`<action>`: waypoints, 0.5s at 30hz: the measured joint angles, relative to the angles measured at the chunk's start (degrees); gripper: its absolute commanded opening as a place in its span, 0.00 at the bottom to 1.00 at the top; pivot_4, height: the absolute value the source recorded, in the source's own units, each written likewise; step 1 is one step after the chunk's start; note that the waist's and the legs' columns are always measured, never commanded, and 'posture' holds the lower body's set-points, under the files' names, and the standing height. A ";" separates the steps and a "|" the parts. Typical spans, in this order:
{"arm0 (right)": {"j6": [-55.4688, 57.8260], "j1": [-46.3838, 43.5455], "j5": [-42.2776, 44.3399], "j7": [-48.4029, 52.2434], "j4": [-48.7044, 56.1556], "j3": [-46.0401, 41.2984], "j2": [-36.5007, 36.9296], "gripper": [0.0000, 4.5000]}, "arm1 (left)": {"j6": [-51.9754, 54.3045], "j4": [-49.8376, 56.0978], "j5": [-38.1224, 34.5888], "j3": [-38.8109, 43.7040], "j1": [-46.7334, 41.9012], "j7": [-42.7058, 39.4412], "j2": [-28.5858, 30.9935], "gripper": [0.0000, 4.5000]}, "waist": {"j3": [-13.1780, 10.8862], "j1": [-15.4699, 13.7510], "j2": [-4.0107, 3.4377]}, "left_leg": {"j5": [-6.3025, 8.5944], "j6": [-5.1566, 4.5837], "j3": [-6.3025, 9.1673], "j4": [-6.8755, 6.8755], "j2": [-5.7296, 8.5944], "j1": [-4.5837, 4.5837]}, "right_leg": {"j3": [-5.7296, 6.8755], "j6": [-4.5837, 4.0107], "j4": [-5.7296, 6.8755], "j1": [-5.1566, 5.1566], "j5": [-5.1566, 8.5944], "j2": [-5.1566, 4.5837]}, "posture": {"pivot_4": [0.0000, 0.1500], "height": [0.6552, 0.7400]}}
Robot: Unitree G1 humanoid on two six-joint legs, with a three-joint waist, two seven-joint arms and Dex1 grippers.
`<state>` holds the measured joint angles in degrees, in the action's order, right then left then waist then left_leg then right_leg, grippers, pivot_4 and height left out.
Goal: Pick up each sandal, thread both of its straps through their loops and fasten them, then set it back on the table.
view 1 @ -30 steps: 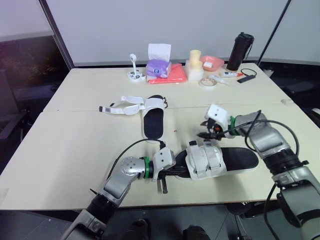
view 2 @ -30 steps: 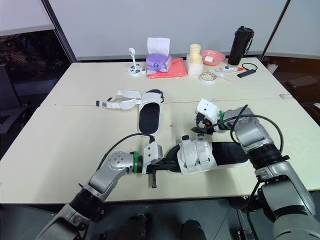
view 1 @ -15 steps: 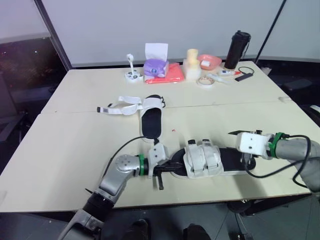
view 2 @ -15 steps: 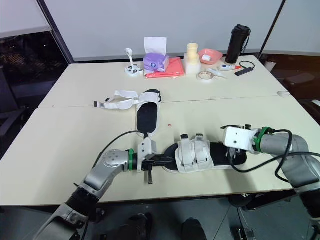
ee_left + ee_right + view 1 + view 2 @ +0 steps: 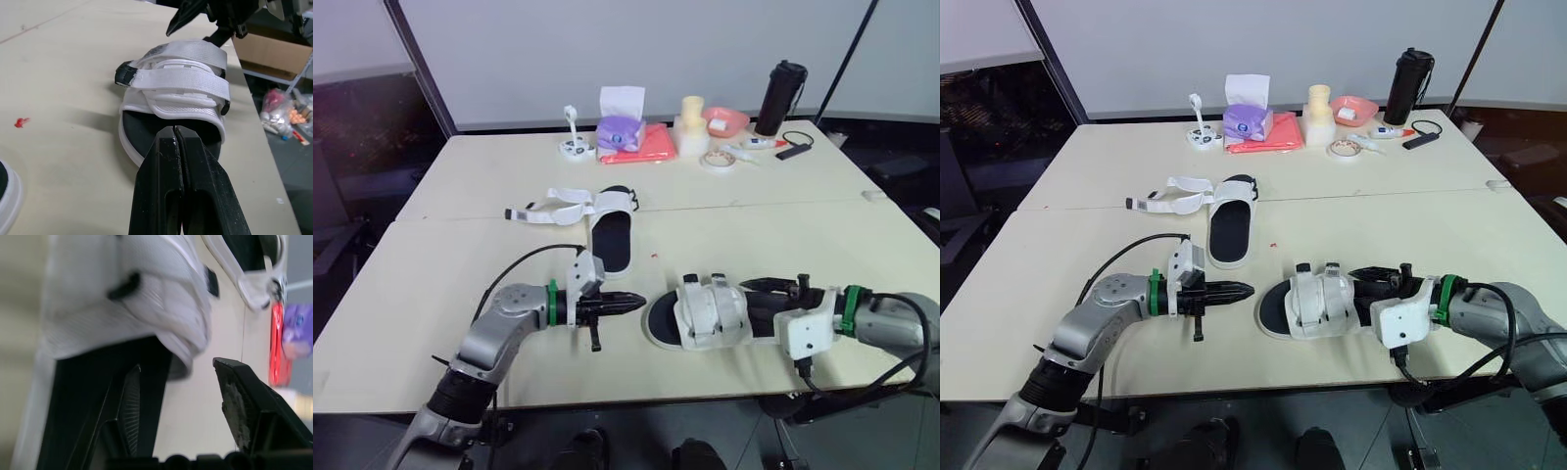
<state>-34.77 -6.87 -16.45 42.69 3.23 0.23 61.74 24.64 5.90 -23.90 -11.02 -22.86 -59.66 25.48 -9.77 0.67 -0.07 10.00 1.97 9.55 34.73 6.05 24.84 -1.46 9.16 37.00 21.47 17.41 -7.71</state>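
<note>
Left gripper [image 5: 632, 301] pinched shut, empty, just beside the white-strapped black-soled sandal [image 5: 710, 313]. Right gripper [image 5: 176, 368] spread wide at its heel end.

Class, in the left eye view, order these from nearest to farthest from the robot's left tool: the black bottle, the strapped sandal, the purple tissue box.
From the left tool:
1. strapped sandal, just right of it.
2. purple tissue box, far side, middle.
3. black bottle, far right corner.
</note>
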 measured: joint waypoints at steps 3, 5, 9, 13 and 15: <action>-2.87 -2.31 -1.87 -1.55 -0.37 1.25 -0.93 0.96 | 1.05 0.08 -0.61 1.49 -0.34 0.20 0.60 0.00 | 0.00 0.05 0.00 | 0.00 0.00 0.02 -0.02 0.01 -0.01 | 0.00 -0.01 0.01 0.02 0.01 0.01 | 1.00 1.00; -5.20 -4.12 -3.34 -2.66 -0.90 2.32 -2.29 0.96 | 1.18 0.08 -0.63 1.80 -0.55 0.32 0.59 0.00 | 0.00 0.02 0.00 | 0.00 0.01 0.01 -0.02 0.01 -0.01 | 0.00 -0.02 0.00 0.01 0.01 0.01 | 1.00 1.00; -9.42 -7.52 -6.17 -4.66 -2.91 5.10 -4.68 0.96 | 1.22 -0.20 -0.62 2.64 -0.59 0.81 0.54 0.00 | -0.03 0.02 0.03 | -0.01 0.02 0.02 -0.02 0.02 -0.01 | -0.01 -0.02 0.00 0.01 0.01 0.01 | 1.00 1.00; -13.26 -12.04 -10.12 -7.15 -6.50 8.85 -8.57 0.96 | 1.22 -0.81 -0.61 3.34 -0.85 1.26 0.44 0.00 | -0.03 0.08 0.04 | -0.03 0.04 0.03 -0.03 0.03 -0.01 | -0.01 -0.02 0.02 0.03 0.01 0.02 | 1.00 1.00; -14.74 -14.14 -11.78 -8.31 -8.58 10.69 -10.10 0.96 | 1.22 -1.15 -0.60 3.48 -1.00 1.47 0.41 0.00 | -0.03 0.09 0.03 | -0.03 0.05 0.03 -0.04 0.05 -0.01 | -0.01 -0.02 0.03 0.05 0.01 0.03 | 1.00 1.00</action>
<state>-49.51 -21.01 -28.23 34.38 -5.35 10.93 51.64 25.86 4.75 -24.50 -7.54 -23.87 -58.18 25.90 -9.80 0.76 -0.04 9.97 2.02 9.58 34.68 6.10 24.83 -1.47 9.14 37.03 21.52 17.41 -7.68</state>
